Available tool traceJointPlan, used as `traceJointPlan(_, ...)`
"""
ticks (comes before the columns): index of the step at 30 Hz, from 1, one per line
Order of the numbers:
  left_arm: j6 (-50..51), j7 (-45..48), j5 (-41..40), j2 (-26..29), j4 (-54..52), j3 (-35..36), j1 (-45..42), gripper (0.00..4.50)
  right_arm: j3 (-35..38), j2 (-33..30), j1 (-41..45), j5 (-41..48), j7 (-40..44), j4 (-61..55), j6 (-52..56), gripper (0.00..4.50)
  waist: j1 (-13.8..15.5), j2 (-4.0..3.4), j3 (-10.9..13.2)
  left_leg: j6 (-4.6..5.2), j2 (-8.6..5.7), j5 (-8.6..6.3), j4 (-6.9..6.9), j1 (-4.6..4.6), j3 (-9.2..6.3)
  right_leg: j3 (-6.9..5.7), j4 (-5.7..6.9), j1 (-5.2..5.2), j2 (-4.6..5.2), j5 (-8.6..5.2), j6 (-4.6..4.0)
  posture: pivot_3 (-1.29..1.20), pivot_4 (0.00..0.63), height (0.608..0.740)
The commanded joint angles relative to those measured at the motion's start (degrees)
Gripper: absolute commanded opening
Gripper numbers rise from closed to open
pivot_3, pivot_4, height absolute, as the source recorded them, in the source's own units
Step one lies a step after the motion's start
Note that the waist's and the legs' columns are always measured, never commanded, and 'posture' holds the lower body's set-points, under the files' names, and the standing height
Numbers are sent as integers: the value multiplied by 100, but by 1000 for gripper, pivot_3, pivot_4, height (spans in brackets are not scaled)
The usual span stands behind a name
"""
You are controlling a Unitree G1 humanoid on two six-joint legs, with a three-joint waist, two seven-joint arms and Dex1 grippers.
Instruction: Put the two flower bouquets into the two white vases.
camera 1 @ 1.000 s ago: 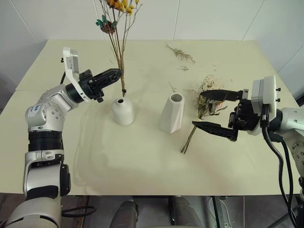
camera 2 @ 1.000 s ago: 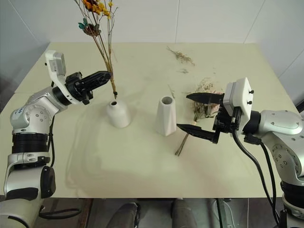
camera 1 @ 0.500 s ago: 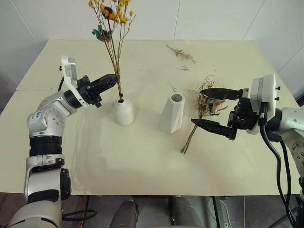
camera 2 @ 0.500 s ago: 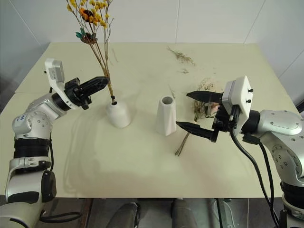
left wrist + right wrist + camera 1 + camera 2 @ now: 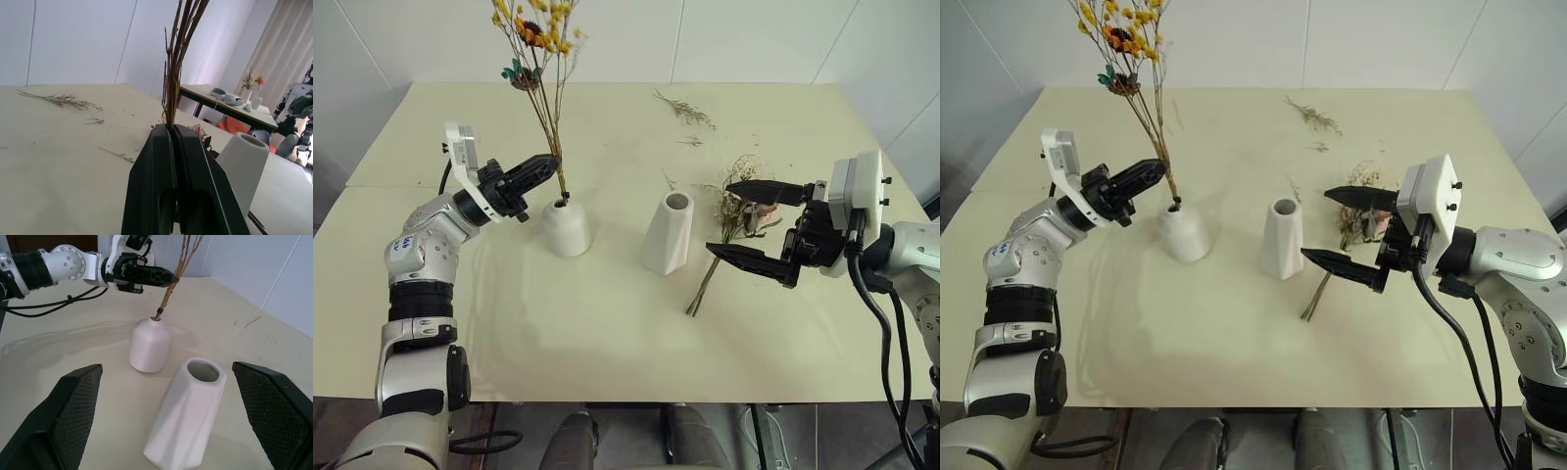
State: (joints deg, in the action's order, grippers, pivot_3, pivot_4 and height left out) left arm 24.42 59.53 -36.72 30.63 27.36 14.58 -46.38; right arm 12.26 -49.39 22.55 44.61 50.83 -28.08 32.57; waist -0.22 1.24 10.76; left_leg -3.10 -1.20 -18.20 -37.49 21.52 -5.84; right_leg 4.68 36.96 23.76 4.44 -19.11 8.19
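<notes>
The left gripper [image 5: 551, 163] clamps the yellow bouquet [image 5: 540, 59], stems entering the squat vase [image 5: 567, 228] left of the tabletop's centre; release next; the right gripper [image 5: 750, 222] gapes.

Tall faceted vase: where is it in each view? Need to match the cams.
Left eye: tall vase, centre of the table, between the squat vase and the right gripper.
Right eye: just left of centre.
Left wrist: at the right, behind the left gripper, which is shut on the yellow bouquet.
Right wrist: low in the middle, between the open fingers.
Shared landmark: the squat vase with the stems in its mouth.
</notes>
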Motion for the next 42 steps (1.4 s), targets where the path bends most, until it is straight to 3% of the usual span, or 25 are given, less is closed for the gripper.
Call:
traceJointPlan(1, -12, 97, -8, 189, -69, 145, -82, 26, 200, 4, 10, 95, -23, -178, -59, 4500, 1, 0, 0, 0, 0, 0, 1, 0, 0, 0, -1, 0, 0, 0, 0, 0, 150, 740)
traceJointPlan(42, -786, 214, 496, 6, 131, 43, 267, 26, 122, 186, 5, 56, -184, -213, -97, 4500, 7, 0, 0, 0, 0, 0, -1, 0, 0, 0, 0, 0, 0, 0, 0, 0, 150, 740)
